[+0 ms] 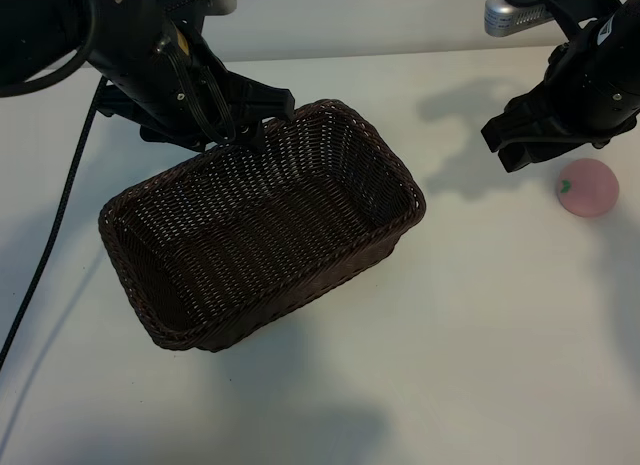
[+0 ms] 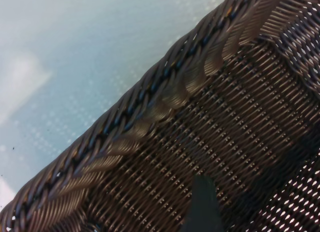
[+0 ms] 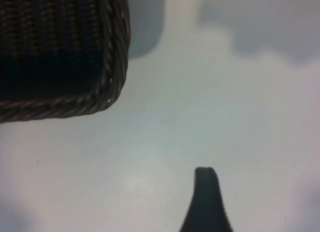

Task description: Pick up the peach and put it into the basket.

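Left pincer (image 1: 262, 113) released over basket (image 1: 262, 225) rim; right pincer (image 1: 520, 143) released beside peach (image 1: 587, 187)

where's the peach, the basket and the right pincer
peach (image 1: 587, 187), exterior view, middle of the fruit
basket (image 1: 398, 170), exterior view, braided rim at its right end
right pincer (image 1: 512, 143), exterior view, between its open fingertips

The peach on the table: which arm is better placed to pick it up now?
The right. Its right gripper hangs open just beside the peach, holding nothing. The left gripper, open, is at the far rim of the basket, with the basket between it and the peach.
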`<act>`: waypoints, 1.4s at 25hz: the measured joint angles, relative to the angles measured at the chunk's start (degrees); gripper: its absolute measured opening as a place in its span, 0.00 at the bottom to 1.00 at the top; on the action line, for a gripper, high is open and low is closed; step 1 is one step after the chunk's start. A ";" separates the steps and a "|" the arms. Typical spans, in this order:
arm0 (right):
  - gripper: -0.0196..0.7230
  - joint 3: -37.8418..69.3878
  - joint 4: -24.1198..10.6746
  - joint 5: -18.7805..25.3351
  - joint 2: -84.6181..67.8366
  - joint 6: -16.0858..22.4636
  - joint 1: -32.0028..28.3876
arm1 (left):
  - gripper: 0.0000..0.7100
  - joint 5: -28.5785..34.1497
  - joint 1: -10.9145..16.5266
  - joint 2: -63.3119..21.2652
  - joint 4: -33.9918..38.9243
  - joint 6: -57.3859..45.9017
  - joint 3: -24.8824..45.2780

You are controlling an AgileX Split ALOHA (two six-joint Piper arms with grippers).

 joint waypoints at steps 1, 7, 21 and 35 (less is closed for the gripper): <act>0.74 0.00 0.00 0.00 0.00 0.00 0.00 | 0.80 0.00 0.00 0.00 0.00 0.00 0.00; 0.74 0.00 0.00 0.02 0.00 0.00 0.00 | 0.80 0.23 0.00 0.00 0.00 0.00 0.00; 0.74 0.00 0.00 0.13 0.00 0.00 0.00 | 0.80 0.32 0.00 0.00 0.00 -0.09 0.00; 0.74 0.00 0.00 -0.09 0.00 0.00 0.00 | 0.80 0.34 0.00 -0.10 0.00 -1.05 0.00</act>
